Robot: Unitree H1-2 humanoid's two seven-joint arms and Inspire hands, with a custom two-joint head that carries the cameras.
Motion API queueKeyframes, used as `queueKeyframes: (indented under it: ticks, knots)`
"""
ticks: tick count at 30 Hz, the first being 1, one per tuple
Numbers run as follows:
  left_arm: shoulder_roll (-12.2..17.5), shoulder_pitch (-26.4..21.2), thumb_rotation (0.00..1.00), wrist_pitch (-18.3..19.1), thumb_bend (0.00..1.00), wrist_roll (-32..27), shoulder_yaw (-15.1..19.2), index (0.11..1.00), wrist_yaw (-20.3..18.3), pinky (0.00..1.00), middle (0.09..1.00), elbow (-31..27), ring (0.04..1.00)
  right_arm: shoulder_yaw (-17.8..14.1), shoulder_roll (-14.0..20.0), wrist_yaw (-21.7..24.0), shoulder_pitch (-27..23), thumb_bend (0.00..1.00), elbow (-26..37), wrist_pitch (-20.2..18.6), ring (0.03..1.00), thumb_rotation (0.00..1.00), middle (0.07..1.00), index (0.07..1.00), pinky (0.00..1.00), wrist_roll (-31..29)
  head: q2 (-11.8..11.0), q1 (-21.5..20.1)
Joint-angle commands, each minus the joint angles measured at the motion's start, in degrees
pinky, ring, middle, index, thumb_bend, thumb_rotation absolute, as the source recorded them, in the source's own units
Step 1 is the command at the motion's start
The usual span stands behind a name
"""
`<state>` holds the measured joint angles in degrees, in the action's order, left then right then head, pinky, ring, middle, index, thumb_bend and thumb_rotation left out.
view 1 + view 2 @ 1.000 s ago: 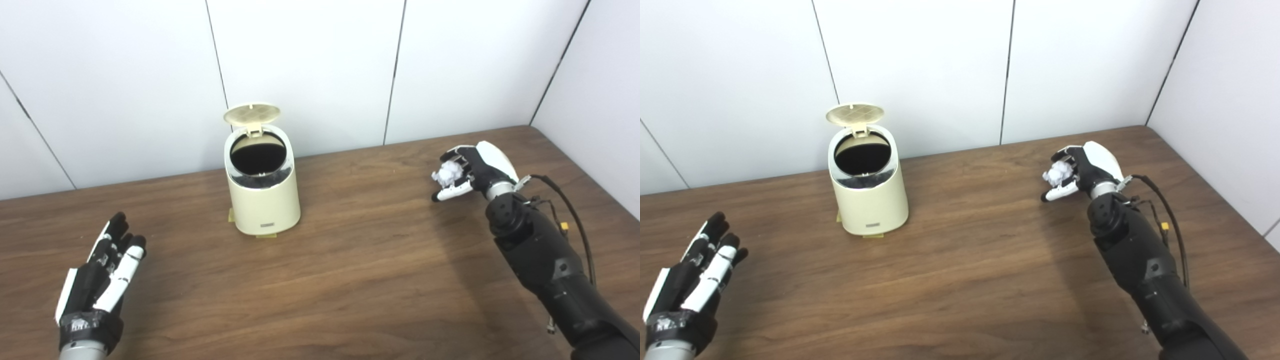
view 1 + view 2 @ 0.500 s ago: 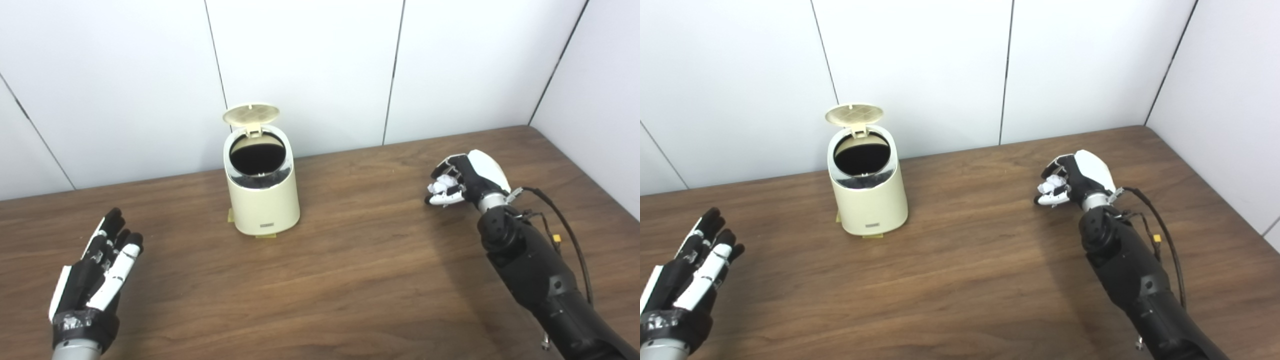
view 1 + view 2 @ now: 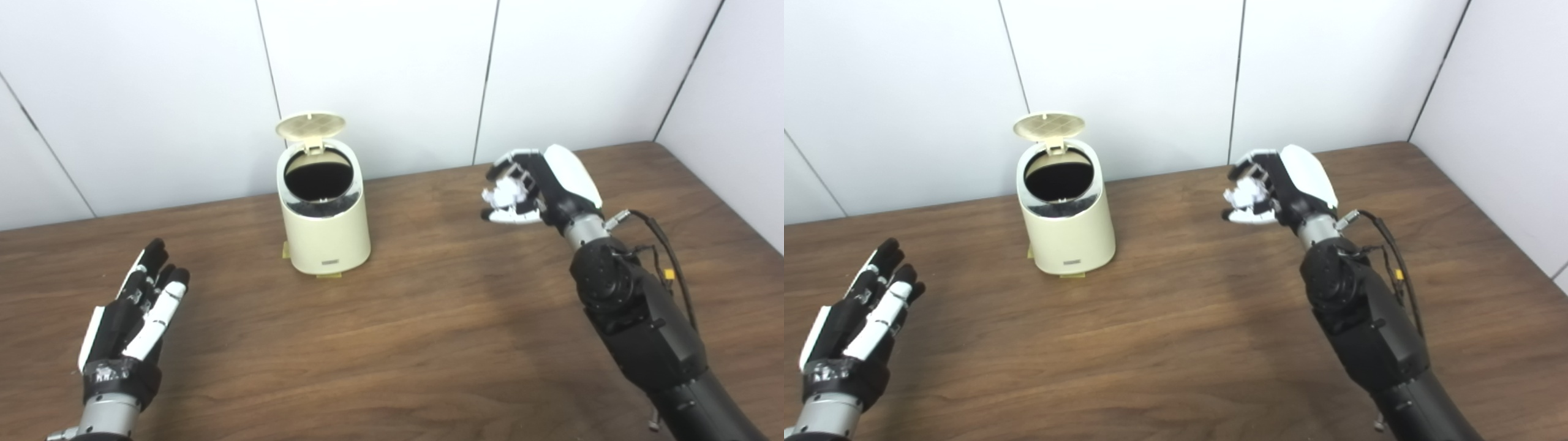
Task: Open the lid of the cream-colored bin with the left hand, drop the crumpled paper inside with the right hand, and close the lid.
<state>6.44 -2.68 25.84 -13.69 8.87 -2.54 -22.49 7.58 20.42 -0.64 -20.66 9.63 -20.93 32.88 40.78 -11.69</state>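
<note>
The cream-colored bin point(image 3: 324, 229) stands on the wooden table at the back, left of centre. Its round lid point(image 3: 310, 125) is tipped up and back, and the dark inside shows. My right hand point(image 3: 539, 187) is shut on the white crumpled paper point(image 3: 502, 195) and holds it above the table, well to the right of the bin. My left hand point(image 3: 138, 309) is open and empty, fingers straight, well above the table at the front left, apart from the bin.
White wall panels point(image 3: 380, 79) close off the back and the right side of the wooden table point(image 3: 398, 343). A cable point(image 3: 664, 245) hangs off my right forearm. Small yellow tape pieces point(image 3: 329, 275) lie at the bin's foot.
My right hand has risen and moved left toward the bin with the paper in it. The camera has shifted a little. The left hand and the bin's lid stay as they were.
</note>
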Motion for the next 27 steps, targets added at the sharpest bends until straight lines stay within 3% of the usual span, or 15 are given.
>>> queueKeyframes:
  ticks: [1, 3, 9, 12, 15, 20, 27]
  knots:
    - [-0.14, -1.72, 0.29, -1.99, 0.58, 0.00, -0.25, 1.000, 0.09, 0.92, 0.990, -0.72, 0.962, 0.03, -0.59, -0.14, -2.84, 0.50, 3.11, 0.35, 0.336, 0.00, 0.469, 0.567, 0.27, 1.31, -0.15, 0.23]
    - [-0.37, -1.56, 0.30, -2.42, 0.57, -0.02, -0.35, 1.000, -0.05, 0.93, 0.988, -0.29, 0.965, 0.33, -2.44, 0.15, -3.42, 0.51, 4.61, 0.18, 0.349, 0.00, 0.480, 0.564, 0.31, 1.63, -0.31, 0.61]
    - [-1.43, -0.71, 0.34, -3.24, 0.57, 0.73, -1.38, 1.000, -0.05, 0.94, 0.993, 0.42, 0.971, 2.78, -6.45, -0.81, -6.67, 0.51, 4.70, 5.79, 0.358, 0.00, 0.488, 0.557, 0.36, 2.65, -0.80, 3.04]
    - [-1.84, -0.34, 0.35, -3.83, 0.60, 2.07, -2.38, 1.000, 0.16, 0.93, 0.988, 0.92, 0.959, 4.09, -7.91, -0.76, -9.19, 0.51, 3.27, 8.78, 0.371, 0.00, 0.499, 0.548, 0.34, 2.55, -1.34, 4.68]
    - [-2.37, 0.09, 0.37, -4.34, 0.60, 3.06, -3.19, 1.000, 0.48, 0.90, 0.979, 1.19, 0.941, 5.37, -9.81, 0.34, -11.88, 0.51, 2.03, 8.00, 0.362, 0.00, 0.492, 0.562, 0.32, 3.84, -1.68, 5.71]
    - [-3.42, 0.85, 0.39, -5.11, 0.59, 4.28, -4.28, 1.000, 0.78, 0.88, 0.966, 1.47, 0.933, 6.99, -12.76, -0.10, -15.75, 0.50, -2.19, 10.10, 0.355, 0.00, 0.487, 0.568, 0.31, 4.11, -2.25, 7.71]
    - [-4.10, 1.75, 0.41, -5.93, 0.59, 4.98, -5.30, 1.000, 0.53, 0.92, 0.986, 2.30, 0.955, 8.18, -15.18, -1.43, -18.71, 0.50, -8.74, 14.17, 0.350, 0.00, 0.482, 0.568, 0.30, 3.99, -3.37, 10.09]
